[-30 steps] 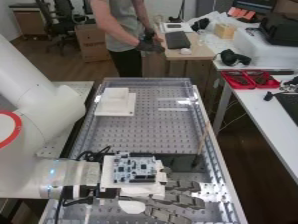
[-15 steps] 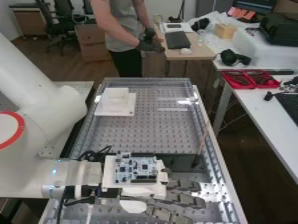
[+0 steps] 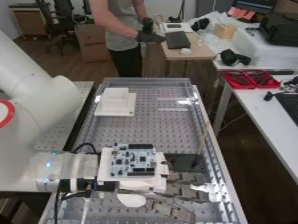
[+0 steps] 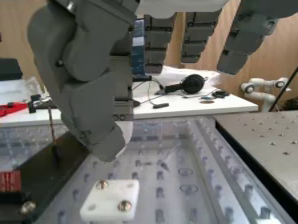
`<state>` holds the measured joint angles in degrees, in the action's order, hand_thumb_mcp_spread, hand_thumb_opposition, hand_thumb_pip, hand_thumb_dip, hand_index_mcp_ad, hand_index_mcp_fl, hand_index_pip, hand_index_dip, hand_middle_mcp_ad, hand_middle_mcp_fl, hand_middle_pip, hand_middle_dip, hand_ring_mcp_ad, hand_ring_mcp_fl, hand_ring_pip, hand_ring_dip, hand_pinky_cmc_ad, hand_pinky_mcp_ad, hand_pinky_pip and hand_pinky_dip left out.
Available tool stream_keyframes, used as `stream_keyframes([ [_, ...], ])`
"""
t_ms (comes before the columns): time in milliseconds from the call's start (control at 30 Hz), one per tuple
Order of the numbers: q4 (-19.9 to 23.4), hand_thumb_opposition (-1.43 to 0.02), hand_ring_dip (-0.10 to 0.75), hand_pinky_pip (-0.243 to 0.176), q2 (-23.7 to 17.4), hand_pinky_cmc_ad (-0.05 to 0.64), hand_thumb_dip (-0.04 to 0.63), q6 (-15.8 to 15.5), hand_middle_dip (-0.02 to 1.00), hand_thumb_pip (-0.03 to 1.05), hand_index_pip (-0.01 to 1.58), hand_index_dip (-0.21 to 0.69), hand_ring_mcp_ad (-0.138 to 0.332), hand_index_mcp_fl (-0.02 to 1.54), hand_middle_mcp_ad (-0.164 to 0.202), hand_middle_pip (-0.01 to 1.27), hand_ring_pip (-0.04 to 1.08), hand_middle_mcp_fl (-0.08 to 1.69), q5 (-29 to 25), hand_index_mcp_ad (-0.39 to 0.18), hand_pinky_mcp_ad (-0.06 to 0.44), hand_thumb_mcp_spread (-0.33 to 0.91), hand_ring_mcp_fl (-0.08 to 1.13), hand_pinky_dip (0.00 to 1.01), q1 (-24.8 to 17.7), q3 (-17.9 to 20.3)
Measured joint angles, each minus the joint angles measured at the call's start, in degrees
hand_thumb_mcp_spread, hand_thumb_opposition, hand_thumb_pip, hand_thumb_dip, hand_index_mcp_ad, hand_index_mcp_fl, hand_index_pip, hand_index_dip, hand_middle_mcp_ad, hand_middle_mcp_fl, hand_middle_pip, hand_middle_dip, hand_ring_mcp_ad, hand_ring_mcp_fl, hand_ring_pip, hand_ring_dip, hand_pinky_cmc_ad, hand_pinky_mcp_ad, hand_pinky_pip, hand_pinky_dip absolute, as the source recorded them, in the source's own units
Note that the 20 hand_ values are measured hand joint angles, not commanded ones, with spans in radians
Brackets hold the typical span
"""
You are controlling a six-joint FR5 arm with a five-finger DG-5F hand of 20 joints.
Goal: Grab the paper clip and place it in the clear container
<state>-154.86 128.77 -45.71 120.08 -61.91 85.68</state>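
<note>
The hand [image 3: 188, 192] had shifted slightly toward the bench's [image 3: 133, 132] far end, fingers straight and spread wide, apparently empty; grasping probably remained to be done.

Robot arm, white, jointed, smooth-shelled [image 3: 30, 117]: one. In the high view it enters from between 9 and 10 o'clock, descends to a bulky joint toward 8 o'clock, then lies roughly level toward 3 o'clock. Red ring [image 3: 5, 113] on the shell at 9 o'clock.

Wrist section, pale, cylindrical [image 3: 68, 171]: one, small blue lights on its side; black cables [image 3: 85, 145] beside it.

Robot hand, dark grey, segmented [image 3: 187, 192]: one, bearing a blue-and-white circuit board [image 3: 132, 161] on a white mount. Fingers nearly straight, spread, directed between 3 and 5 o'clock. Wrist view: thumb [image 4: 93, 95] slightly bent, apart from the extended fingers [image 4: 197, 37].
</note>
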Motion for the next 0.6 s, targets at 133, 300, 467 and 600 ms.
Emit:
stream_keyframes([
  [133, 2.07, -0.97, 0.089, 0.003, -3.01, 0.328, 0.265, 1.74, 0.17, 0.59, 1.33, 0.056, 0.099, 0.66, -0.010, 0.12, 0.11, 0.13, -0.78, -0.185, 0.265, 0.50, 0.02, 0.18, -0.40, 2.09],
  [300, 5.45, -0.97, 0.089, 0.002, -7.56, 0.328, 0.265, 3.68, 0.17, 0.59, 1.33, 0.056, 0.099, 0.66, -0.010, 0.12, 0.11, 0.13, -2.07, -0.183, 0.265, 0.50, 0.02, 0.18, -1.65, 6.06],
  [467, 9.76, -0.98, 0.089, 0.005, -13.67, 0.328, 0.265, 5.70, 0.17, 0.59, 1.33, 0.056, 0.098, 0.67, -0.012, 0.12, 0.11, 0.13, -4.16, -0.183, 0.264, 0.50, 0.02, 0.18, -5.23, 11.83],
  [600, 11.96, -0.97, 0.089, 0.010, -17.28, 0.328, 0.267, 6.61, 0.17, 0.59, 1.31, 0.056, 0.101, 0.68, -0.014, 0.12, 0.11, 0.14, -6.22, -0.178, 0.265, 0.50, 0.02, 0.18, -8.78, 15.28],
])
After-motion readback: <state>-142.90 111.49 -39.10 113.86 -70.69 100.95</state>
